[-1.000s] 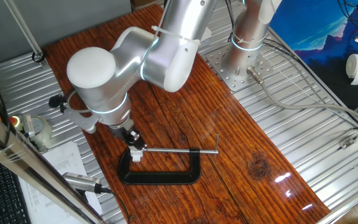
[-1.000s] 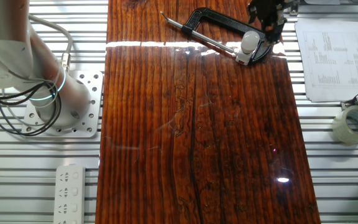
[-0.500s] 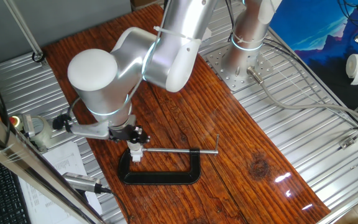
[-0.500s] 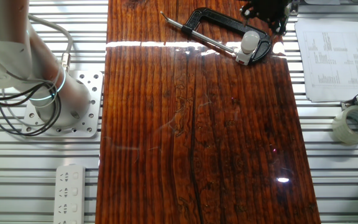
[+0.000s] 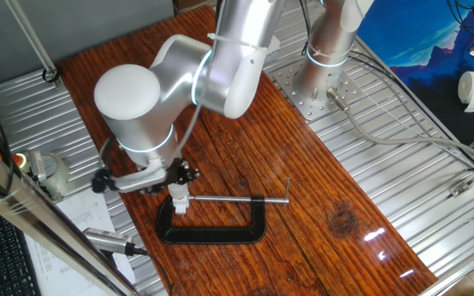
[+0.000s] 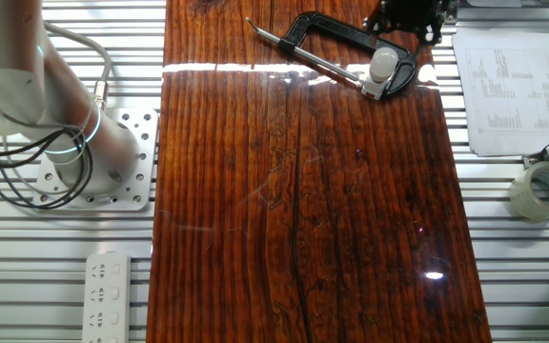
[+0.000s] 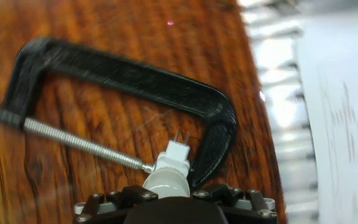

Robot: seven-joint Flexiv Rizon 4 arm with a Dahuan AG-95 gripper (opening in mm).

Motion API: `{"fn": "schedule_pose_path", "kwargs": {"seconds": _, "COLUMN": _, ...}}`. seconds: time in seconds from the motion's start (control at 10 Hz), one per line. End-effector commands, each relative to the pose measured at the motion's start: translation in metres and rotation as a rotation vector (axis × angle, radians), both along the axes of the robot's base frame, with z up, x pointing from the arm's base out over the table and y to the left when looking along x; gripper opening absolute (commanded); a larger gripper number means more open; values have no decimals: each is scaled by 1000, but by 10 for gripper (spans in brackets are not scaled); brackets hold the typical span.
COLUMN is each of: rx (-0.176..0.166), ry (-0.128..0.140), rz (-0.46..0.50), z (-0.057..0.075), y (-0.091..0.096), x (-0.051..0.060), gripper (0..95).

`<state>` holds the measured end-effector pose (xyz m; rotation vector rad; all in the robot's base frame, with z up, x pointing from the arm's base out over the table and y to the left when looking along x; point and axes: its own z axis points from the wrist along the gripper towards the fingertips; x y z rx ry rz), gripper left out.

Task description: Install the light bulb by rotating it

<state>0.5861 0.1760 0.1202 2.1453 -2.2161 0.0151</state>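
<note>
The light bulb stands upright with its white dome up in a small white socket block. A black C-clamp holds the block on the wooden table. In the other fixed view the light bulb shows just below the black gripper. My gripper hangs directly over the bulb, its tips still above the dome. In the hand view the light bulb's dome pokes out past the black gripper body, with the socket block and C-clamp beyond. The fingertips are hidden.
The clamp's long screw runs right from the socket block. A printed sheet and a tape roll lie on the metal bench beside the board. A power strip and the arm's base sit on the other side.
The hand has turned about its vertical axis over the bulb; its side-mounted camera swung from the far left round to the near left. The bulb, socket and clamp have stayed put.
</note>
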Motion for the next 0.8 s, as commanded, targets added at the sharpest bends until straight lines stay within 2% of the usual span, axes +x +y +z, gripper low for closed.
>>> {"fn": "schedule_pose_path", "kwargs": {"seconds": 0.1, "rx": 20, "ry": -4, "rz": 326, "z": -6, "y": -1, "x": -8, "gripper": 760}}
{"fn": "schedule_pose_path", "kwargs": {"seconds": 0.3, "rx": 23, "ry": -8, "rz": 323, "z": -8, "y": -1, "x": -15, "gripper": 760}}
{"fn": "schedule_pose_path", "kwargs": {"seconds": 0.5, "rx": 14, "ry": -26, "rz": 378, "z": -8, "y": -1, "x": -15, "gripper": 760}}
{"fn": "schedule_pose_path", "kwargs": {"seconds": 0.8, "rx": 26, "ry": -34, "rz": 413, "z": -14, "y": -7, "x": -19, "gripper": 760}}
